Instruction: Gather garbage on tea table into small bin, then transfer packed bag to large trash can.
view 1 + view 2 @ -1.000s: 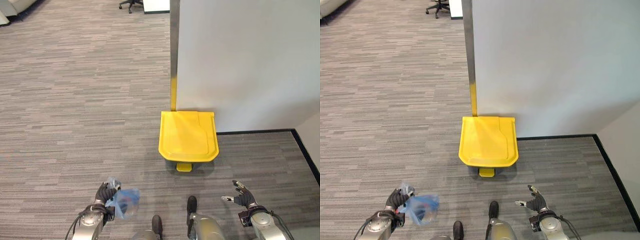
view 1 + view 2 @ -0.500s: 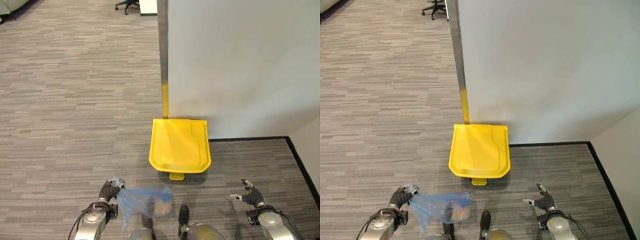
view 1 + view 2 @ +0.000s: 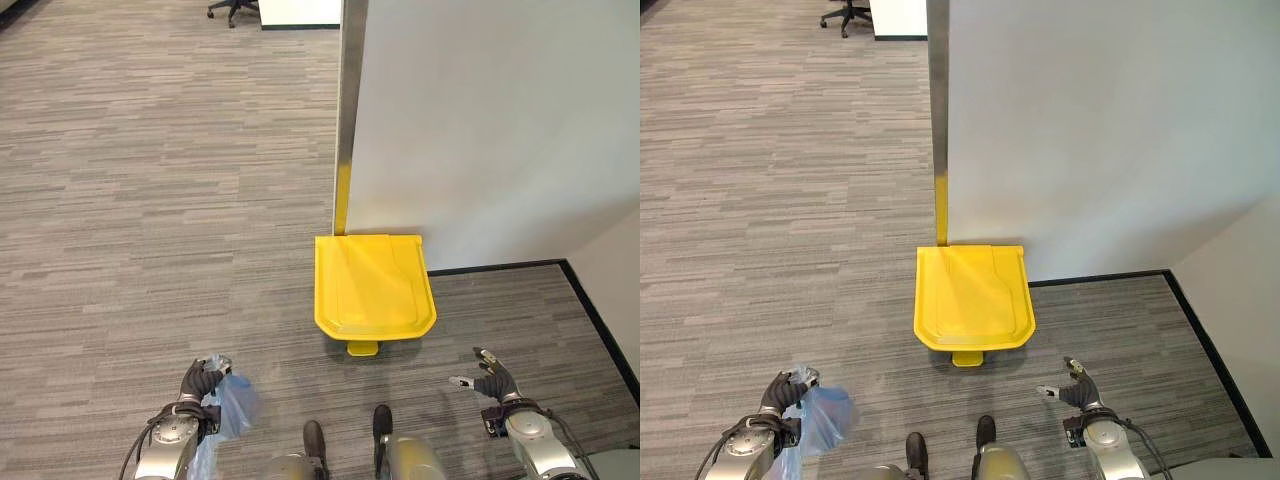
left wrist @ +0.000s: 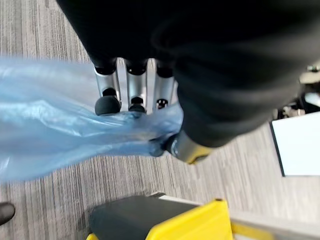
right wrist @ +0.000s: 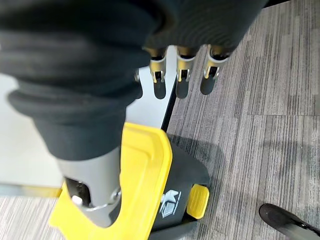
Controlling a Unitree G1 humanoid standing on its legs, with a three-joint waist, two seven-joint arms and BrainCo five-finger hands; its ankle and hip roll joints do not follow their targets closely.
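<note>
While my left hand (image 3: 200,380) grips the blue plastic bag (image 3: 228,408), my right hand (image 3: 490,378) hangs free with fingers relaxed.

Nearest me, the thin, crinkled, see-through bag droops from my curled fingers (image 4: 107,102) well above the grey striped carpet (image 3: 150,200); my left wrist view shows its gathered neck pinched against my thumb, which the head views cannot resolve. Ahead stands the large trash can (image 3: 374,285), its smooth yellow lid closed; my right wrist view reveals its dark body and yellow foot pedal (image 5: 196,201). Behind it rises a pale partition wall (image 3: 480,120) edged by a metal post (image 3: 349,100). Far off stands an office chair (image 3: 228,8).
</note>
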